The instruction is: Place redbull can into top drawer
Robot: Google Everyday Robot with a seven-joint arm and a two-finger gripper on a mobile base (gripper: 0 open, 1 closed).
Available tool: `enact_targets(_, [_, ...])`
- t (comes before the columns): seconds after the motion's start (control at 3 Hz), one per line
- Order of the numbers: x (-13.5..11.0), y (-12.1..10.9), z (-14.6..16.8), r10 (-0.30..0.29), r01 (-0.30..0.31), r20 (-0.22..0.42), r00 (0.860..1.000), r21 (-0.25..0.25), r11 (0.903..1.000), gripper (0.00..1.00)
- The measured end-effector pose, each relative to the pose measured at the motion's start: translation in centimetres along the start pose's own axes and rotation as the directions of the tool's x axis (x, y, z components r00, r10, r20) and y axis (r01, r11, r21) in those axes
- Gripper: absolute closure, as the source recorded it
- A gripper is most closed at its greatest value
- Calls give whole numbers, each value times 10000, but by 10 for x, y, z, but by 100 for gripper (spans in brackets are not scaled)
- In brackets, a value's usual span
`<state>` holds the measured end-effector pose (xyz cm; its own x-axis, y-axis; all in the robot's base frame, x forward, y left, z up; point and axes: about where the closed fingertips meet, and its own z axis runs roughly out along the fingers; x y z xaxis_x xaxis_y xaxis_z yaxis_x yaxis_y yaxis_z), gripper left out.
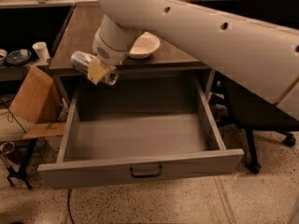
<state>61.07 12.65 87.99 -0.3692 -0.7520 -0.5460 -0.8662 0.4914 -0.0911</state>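
The redbull can (83,63), a slim silver cylinder, lies sideways in my gripper (97,70), which is shut on it with yellowish pads (96,71) across its middle. The can hangs over the back left corner of the open top drawer (140,139), just in front of the desk edge. The drawer is a wide grey box pulled fully out, with a dark curved handle (146,172) at the centre of its front panel. Its inside holds nothing. My white arm (210,36) reaches in from the upper right.
A white bowl (144,45) sits on the brown desk top (79,36) behind the drawer. A cardboard box (32,97) leans at the left. A white paper cup (41,51) and dishes stand on a low shelf at far left. A black office chair (261,120) stands at right.
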Motion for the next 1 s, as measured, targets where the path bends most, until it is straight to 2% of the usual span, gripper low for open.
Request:
enact_targets(0.33, [57,30,36,-918,779,-822,9924,-1593,9842,100])
enact_targets(0.67, [108,54,87,-1257,786,-1498,9807,-2870,9547,100])
enact_targets(1.0, [141,72,136,-1149,296,-2117,9706,-3686,9291,81])
